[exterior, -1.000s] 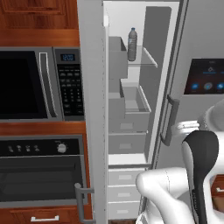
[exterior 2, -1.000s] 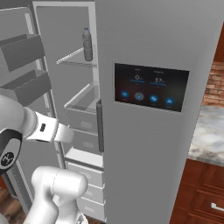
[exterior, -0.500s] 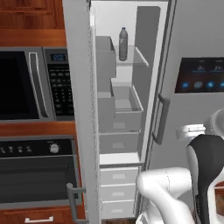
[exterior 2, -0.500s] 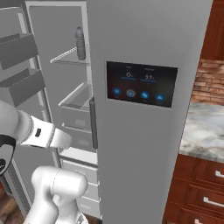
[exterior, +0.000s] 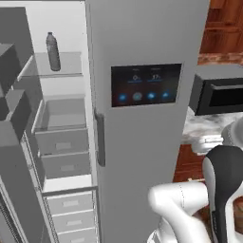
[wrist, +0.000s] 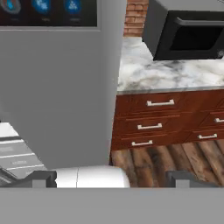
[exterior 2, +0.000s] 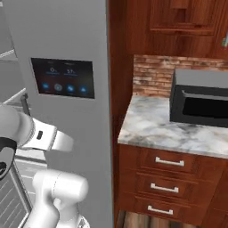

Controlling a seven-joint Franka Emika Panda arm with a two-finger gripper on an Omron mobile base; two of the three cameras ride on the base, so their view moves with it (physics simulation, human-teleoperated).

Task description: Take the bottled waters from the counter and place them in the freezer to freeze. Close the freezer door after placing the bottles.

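One grey bottled water point(exterior: 52, 51) stands upright on the glass shelf point(exterior: 66, 69) inside the open freezer point(exterior: 61, 133), at the left of the left base view. The freezer door point(exterior: 16, 156) hangs open at the far left, with its grey bins facing inward. The marble counter point(exterior 2: 153, 129) runs to the right of the fridge, over reddish-brown drawers point(exterior 2: 167, 187). In the hand view my gripper point(wrist: 111, 179) is open, nothing between its dark fingertips point(wrist: 41, 178), and it faces the counter point(wrist: 162, 76) and the drawers point(wrist: 153, 124) from a distance.
The shut fridge door with the dark dispenser screen point(exterior: 146, 84) stands between the freezer and the counter. A black-fronted appliance point(exterior 2: 200, 100) sits on the counter against a brick wall point(exterior 2: 151, 73). Wood cabinets hang above it. Wooden floor point(wrist: 175, 157) lies in front of the drawers.
The whole picture has slid left: the base has moved right. The counter and black appliance have come into view. The bottle stays on its shelf, and the gripper stays open.
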